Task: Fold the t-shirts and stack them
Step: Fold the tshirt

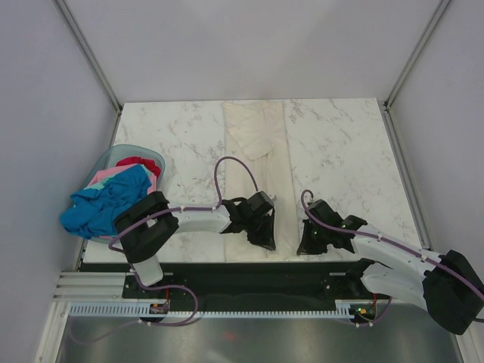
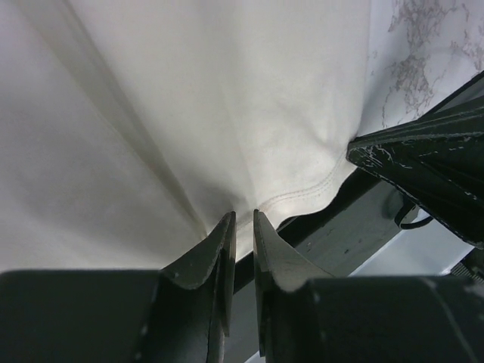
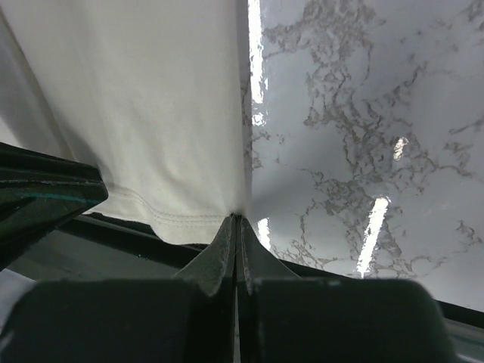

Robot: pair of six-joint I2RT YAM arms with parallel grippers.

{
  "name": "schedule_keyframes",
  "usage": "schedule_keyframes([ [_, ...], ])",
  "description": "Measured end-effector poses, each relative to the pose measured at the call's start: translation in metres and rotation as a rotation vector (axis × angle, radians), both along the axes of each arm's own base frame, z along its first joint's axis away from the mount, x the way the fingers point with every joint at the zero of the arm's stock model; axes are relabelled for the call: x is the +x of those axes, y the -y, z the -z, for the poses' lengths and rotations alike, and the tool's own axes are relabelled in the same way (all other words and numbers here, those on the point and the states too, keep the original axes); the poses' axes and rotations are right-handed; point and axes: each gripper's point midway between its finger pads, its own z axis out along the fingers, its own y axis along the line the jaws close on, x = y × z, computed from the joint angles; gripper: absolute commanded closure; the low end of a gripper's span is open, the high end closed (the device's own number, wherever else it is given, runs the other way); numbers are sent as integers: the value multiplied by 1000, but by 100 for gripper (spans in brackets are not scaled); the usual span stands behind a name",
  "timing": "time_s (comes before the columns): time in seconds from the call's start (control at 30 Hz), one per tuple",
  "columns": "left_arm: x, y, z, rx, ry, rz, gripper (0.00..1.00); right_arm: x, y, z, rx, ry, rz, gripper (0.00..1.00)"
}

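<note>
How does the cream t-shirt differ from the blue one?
The cream t-shirt lies flat in a strip on the table; the blue t-shirt is crumpled over the basket rim. The right gripper pinches the cream one's hem; nothing holds the blue one. Both are plain-coloured.

1. Left arm (image 1: 193, 221): white links, bulky black joint blocks.
2. Right arm (image 1: 401, 261): same white links, black blocks.
3. Purple cable (image 1: 219, 170) runs in loops along each arm.
4. Left gripper (image 1: 266, 240), right gripper (image 1: 304, 248): all black.
5. Fingers (image 2: 215, 257): matte black tapered wedges, pale scuffs on edges.
6. Small green lights (image 1: 346, 224) on right wrist.
</note>
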Motion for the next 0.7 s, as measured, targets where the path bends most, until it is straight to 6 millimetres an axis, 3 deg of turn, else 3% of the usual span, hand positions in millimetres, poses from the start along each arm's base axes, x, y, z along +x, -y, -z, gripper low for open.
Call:
schedule_keyframes([
  [0.17,-2,-4,4,14,-3,-2,77,0,1,-1,-2,4,6,100],
  [0.27,-1,-8,-5,22,8,-6,73,-1,6,-4,-28,6,13,93],
  [0.33,0,-11,-19,18,26,-7,70,3,7,-13,-32,23,19,87],
  [0.47,5,-19,-65,-60,93,-18,65,11,4,-28,-23,62,16,79],
  [0.57,17,-48,-90,-109,144,-80,62,10,6,-28,-34,63,9,76],
  [0.7,37,-102,-100,-96,180,-211,59,9,7,-28,-35,66,0,71],
])
